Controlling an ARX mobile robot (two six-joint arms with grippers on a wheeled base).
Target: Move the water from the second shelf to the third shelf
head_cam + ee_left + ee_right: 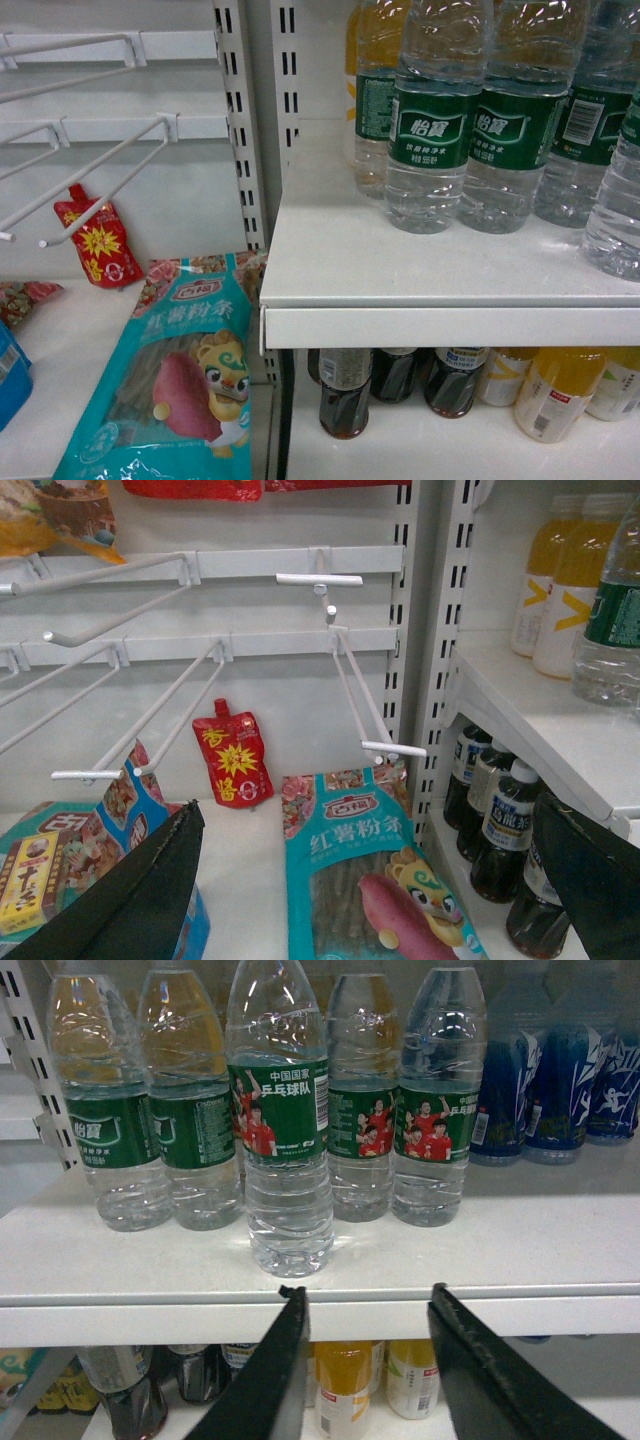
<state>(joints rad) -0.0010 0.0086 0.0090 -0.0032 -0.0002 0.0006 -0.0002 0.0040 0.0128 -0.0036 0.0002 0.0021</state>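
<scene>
The water stands on a white shelf as several clear ribbed bottles with green labels. One water bottle stands ahead of the row, near the shelf's front edge, its label showing red-shirted players. My right gripper is open and empty, level with the shelf's front lip, just below and slightly right of that bottle. In the head view the same green-labelled bottles stand at the top right; neither gripper shows there. My left gripper is open and empty over a teal noodle packet in the neighbouring bay.
Blue-labelled bottles stand right of the water. The shelf below holds dark bottles and yellow drink bottles. White wire hooks jut out in the left bay, with a red pouch behind them.
</scene>
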